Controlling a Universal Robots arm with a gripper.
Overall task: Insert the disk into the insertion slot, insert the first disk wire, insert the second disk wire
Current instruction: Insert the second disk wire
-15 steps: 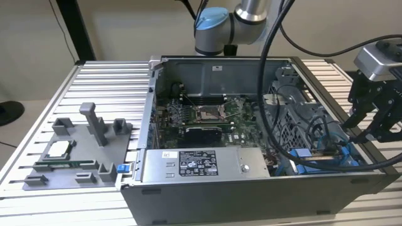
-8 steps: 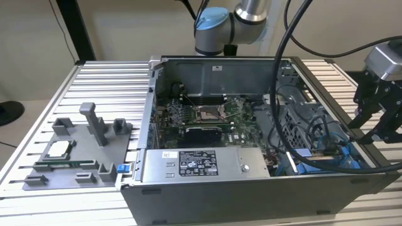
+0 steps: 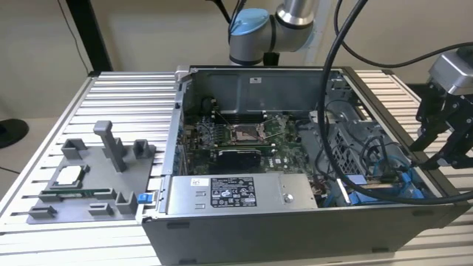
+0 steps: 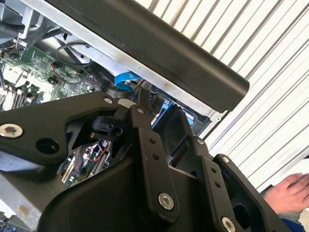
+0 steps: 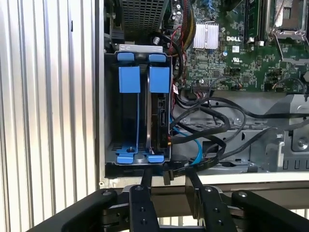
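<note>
1. My claw (image 3: 441, 155) hangs released, its two black fingers (image 5: 146, 186) standing apart. In the exterior view it is at about 3 o'clock of the open computer case (image 3: 296, 233), over the case's rim.
2. The insertion slot (image 3: 373, 191) sits inside the case at about 4 o'clock. It is a grey metal bay with bright blue rails and two compartments side by side.
3. The disk (image 5: 159, 116) stands on edge in the compartment nearer the motherboard (image 5: 231, 53). I see it edge-on as a thin dark slab, so its face is hidden. A bright blue carrier tab (image 5: 159, 79) caps one end.
4. The compartment nearer the case wall has a like blue tab and a thin blue strip along its length.
5. Black cables (image 5: 212, 116) and one blue cable (image 5: 195, 145) loop just beside the disk. I cannot tell whether any is plugged into it.
6. A small black plug (image 5: 167, 175) shows between my fingers in the first wrist view. I cannot tell whether it touches them.
7. The grey labelled power-supply box (image 3: 236, 194) lies at 6 o'clock in the case. A grey fixture (image 3: 88, 177) stands on the slatted table (image 3: 126, 88) at 9 o'clock.
8. In the second wrist view a person's hand (image 4: 286, 193) is near the table's slats.
</note>
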